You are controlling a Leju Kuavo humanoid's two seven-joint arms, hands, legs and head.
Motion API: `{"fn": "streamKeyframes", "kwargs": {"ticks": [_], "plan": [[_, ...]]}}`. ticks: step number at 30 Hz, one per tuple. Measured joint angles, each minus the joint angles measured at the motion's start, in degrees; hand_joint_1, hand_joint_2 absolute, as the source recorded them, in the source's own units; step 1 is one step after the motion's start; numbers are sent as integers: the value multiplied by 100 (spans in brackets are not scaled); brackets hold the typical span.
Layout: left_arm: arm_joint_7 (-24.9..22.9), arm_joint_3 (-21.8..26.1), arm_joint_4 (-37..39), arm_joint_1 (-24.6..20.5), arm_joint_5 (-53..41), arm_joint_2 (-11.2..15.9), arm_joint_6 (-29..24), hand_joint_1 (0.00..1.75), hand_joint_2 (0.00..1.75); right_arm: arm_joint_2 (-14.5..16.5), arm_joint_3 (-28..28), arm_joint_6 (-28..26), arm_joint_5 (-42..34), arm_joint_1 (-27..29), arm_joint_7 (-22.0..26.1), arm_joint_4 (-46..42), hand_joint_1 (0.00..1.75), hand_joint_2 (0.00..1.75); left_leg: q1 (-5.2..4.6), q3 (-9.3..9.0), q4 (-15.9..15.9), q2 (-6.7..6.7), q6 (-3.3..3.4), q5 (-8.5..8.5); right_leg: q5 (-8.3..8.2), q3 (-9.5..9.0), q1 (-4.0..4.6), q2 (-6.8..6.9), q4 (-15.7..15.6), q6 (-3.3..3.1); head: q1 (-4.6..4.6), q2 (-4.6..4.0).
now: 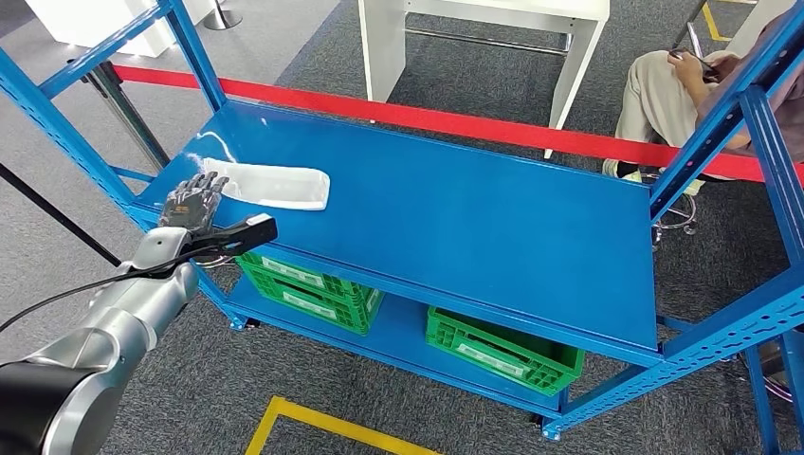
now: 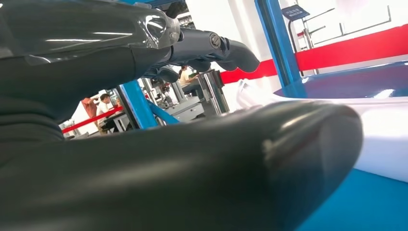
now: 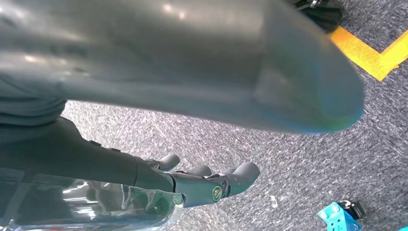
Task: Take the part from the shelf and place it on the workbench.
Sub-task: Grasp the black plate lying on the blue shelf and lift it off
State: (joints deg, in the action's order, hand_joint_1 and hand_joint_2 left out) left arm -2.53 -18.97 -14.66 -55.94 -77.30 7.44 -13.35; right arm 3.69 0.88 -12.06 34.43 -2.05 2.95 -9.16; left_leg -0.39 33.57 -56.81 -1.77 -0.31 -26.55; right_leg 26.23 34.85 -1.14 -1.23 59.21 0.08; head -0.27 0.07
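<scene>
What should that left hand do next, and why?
Probably ease forward and close on the white part. The left hand is at the part's near end on the shelf, fingers apart and holding nothing, so the part is not yet gripped.

My head view looks forward and down from high up onto the blue shelf (image 1: 455, 218). My left wrist view sits very close behind the left hand (image 2: 159, 144), low over the shelf's near left corner, facing across it; both views share the white part (image 1: 270, 185) there. My right wrist view looks past the right hand (image 3: 192, 187) at the grey carpet (image 3: 298, 168).
</scene>
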Motion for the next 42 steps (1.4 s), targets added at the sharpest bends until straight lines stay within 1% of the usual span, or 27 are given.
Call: {"fn": "streamKeyframes", "kwargs": {"ticks": [11, 16, 20, 22, 24, 25, 26, 27, 29, 30, 31, 32, 33, 34, 35, 36, 37, 38, 39, 42], "plan": [[52, -8, 2, 26, -197, -12, -85, 0, 0, 5, 1, 7, 4, -1, -25, 0, 0, 0, -4, 0, -3, 0, 1, -1, -1, 0, -7, 0, -2, 1, 1, 0], [54, -28, 2, 26, -272, -55, -73, 0, 0, 17, 4, 11, -8, -1, -31, 0, 0, 0, -15, 2, -15, 0, 14, -10, -2, -1, -20, 0, -2, 5, -1, 0], [61, -42, 2, 25, -298, -77, -68, 0, 0, 26, 6, 11, -9, -1, -33, 0, 0, 0, -28, 11, -49, 0, 64, -43, 2, -8, -36, -2, -7, 38, -2, 0], [66, -42, 2, 23, -298, -83, -64, 0, 0, 34, 6, 13, -10, 0, -33, 0, 0, 0, -39, 19, -42, 1, 100, -55, -17, -25, -43, -1, 0, 77, -3, 0], [73, -43, 2, 21, -298, -91, -54, 0, 0, 38, 7, 17, -10, 3, -33, 0, 0, 0, -25, -23, 9, 11, 161, -60, -52, -40, -41, 4, 39, 127, -3, 0], [77, -44, 2, 15, -298, -97, -49, 0, 0, 37, 7, 18, -10, 1, -33, 0, 0, 0, -7, -68, 40, 18, 192, -59, -32, -25, -34, 16, 120, 147, 7, 0], [82, -44, 2, 7, -298, -102, -44, 0, 0, 34, 7, 18, -10, -6, -33, 0, 0, 0, 10, -123, 55, 24, 214, -58, 54, 41, -29, 28, 265, 153, 24, 0], [85, -43, 2, 1, -298, -105, -40, 0, 0, 31, 7, 18, -10, -15, -33, -1, 0, 0, 23, -166, 65, 30, 225, -56, 196, 167, -27, 40, 520, 154, 40, 0], [87, -43, 3, 1, -298, -109, -26, 0, 0, 27, 6, 17, -9, -19, -34, -1, 0, 0, 22, -181, 62, 31, 236, -67, 508, 546, -26, 52, 1232, 158, 67, 0], [91, -43, 4, 11, -299, -112, -16, 0, 0, 26, 6, 17, -9, -12, -34, -1, 0, 0, 23, -187, 60, 28, 233, -77, 591, 716, -28, 52, 1502, 165, 68, 0], [96, -44, 5, 22, -301, -116, -6, 0, 0, 23, 6, 17, -9, -5, -34, 0, 0, 0, 28, -200, 57, 22, 222, -93, 566, 804, -30, 53, 1584, 172, 69, 0], [101, -44, 6, 32, -303, -120, 2, 0, 0, 19, 6, 17, -9, 0, -35, 0, 0, 0, 37, -226, 54, 16, 203, -117, 424, 777, -34, 54, 1432, 181, 69, 0], [107, -44, 6, 38, -304, -122, 8, 0, 0, 13, 6, 17, -9, 2, -35, 0, 0, 0, 50, -265, 50, 11, 176, -151, 191, 644, -40, 55, 1074, 187, 70, 0], [109, -44, 7, 40, -305, -125, 12, 0, 0, 9, 6, 18, -9, 2, -35, 0, 0, 0, 62, -304, 45, 10, 142, -189, -21, 472, -47, 51, 670, 191, 73, 0], [110, -43, 8, 34, -305, -128, 18, 0, 0, 7, 6, 19, -9, 2, -35, 0, 0, 0, 65, -328, 28, 8, 109, -223, -136, 341, -44, 49, 312, 180, 75, 0], [110, -43, 9, 28, -303, -128, 24, 0, 0, 8, 6, 20, -9, -2, -35, -1, 0, 0, 63, -329, 11, 6, 76, -252, -200, 253, -39, 47, 104, 148, 78, 0], [112, -43, 10, 28, -300, -129, 28, 0, 0, 9, 7, 22, -10, 1, -37, -1, 0, 0, 57, -319, -7, 2, 47, -277, -187, 228, -36, 45, 39, 108, 69, 0], [119, -44, 11, 30, -296, -133, 32, 0, 0, 10, 8, 23, -10, 6, -40, -1, 0, 0, 51, -302, -20, -2, 42, -289, -181, 233, -30, 46, 26, 76, 61, 0], [126, -45, 11, 37, -292, -136, 32, 0, 0, 11, 9, 25, -10, 9, -44, -1, 0, 0, 49, -292, -20, -4, 48, -293, -212, 227, -32, 43, 45, 56, 49, 0], [137, -46, 13, 43, -294, -138, 18, 0, 0, 22, 11, 31, -9, 13, -50, 0, 0, 0, 45, -307, -6, 5, 88, -264, -208, 233, -35, 13, 41, 51, 25, 0]]}}
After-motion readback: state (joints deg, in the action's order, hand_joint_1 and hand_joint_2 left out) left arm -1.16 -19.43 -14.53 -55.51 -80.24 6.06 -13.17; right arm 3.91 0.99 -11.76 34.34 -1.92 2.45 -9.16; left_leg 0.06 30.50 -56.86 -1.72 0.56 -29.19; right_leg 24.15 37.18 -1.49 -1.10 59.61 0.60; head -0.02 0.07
